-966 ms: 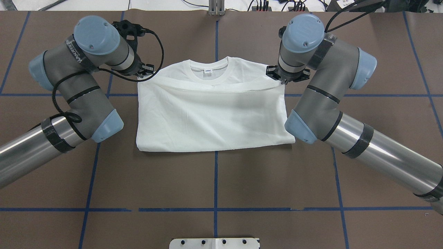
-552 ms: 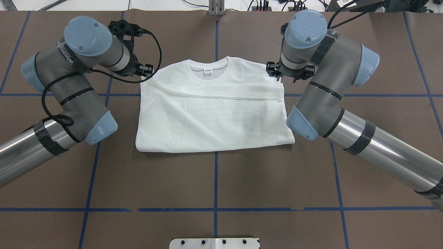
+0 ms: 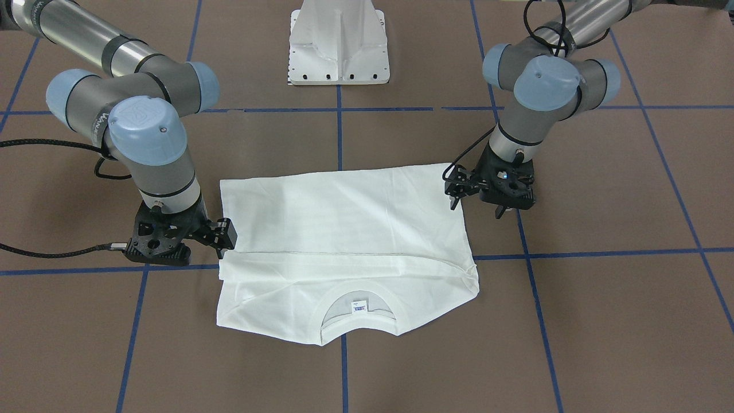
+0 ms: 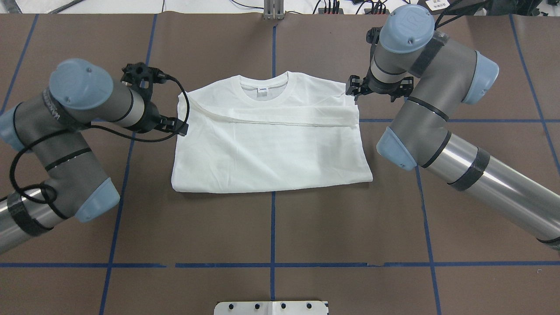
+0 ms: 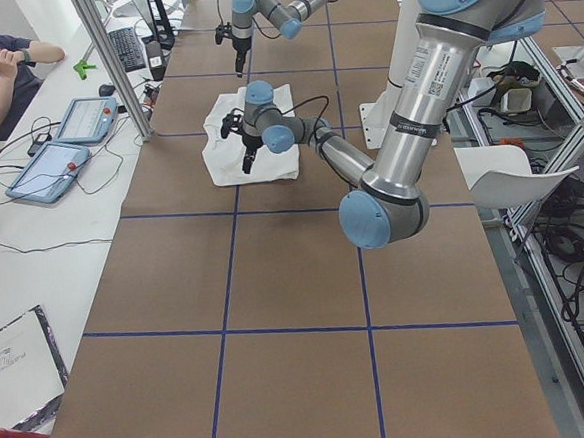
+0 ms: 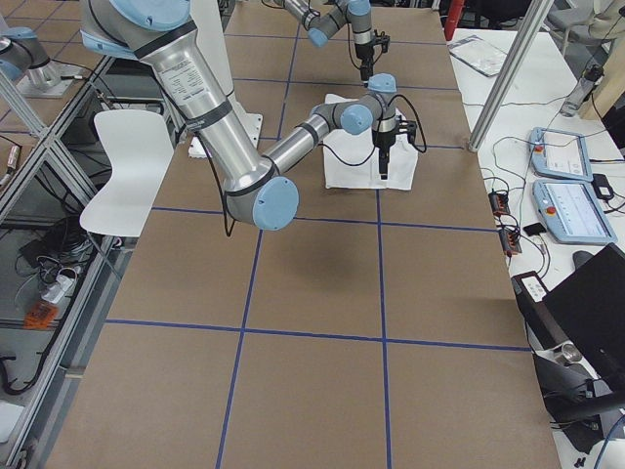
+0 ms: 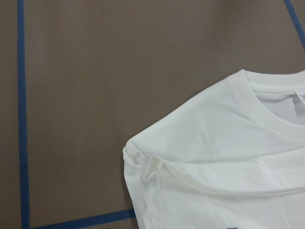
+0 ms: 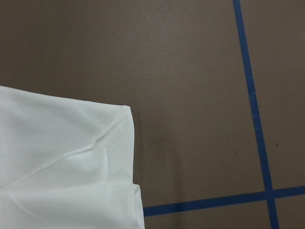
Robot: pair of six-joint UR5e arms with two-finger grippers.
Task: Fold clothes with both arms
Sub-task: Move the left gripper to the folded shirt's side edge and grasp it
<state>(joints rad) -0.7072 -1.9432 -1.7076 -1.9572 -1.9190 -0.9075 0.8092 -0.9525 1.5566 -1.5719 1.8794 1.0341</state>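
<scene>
a white cloth shirt (image 4: 271,148) lies flat on the brown table top (image 4: 271,227), between the two pincers. it is folded over into a wide block, and a fold edge runs from one pincer across to the other.

the black two-finger left pincer (image 4: 177,126) hangs just beside one side edge of the shirt, near that fold edge. its fingers are spread apart and it holds nothing. the black two-finger right pincer (image 4: 354,89) hangs just beside the other side edge, by the shoulder. its fingers are spread too, with nothing in them.

the round ribbed collar (image 4: 264,83) sits about midway between the pincers. a small label with blue print (image 3: 359,306) shows inside it.

below the left pincer, its own camera sees a puckered shoulder corner (image 7: 143,167) of the shirt and part of the collar. below the right pincer, its camera sees a smooth shirt corner (image 8: 95,143) with bare table beside it.

thin blue tape lines (image 4: 272,232) cross the table. a white metal stand (image 3: 339,46) sits well behind both pincers, on the robot's side.
</scene>
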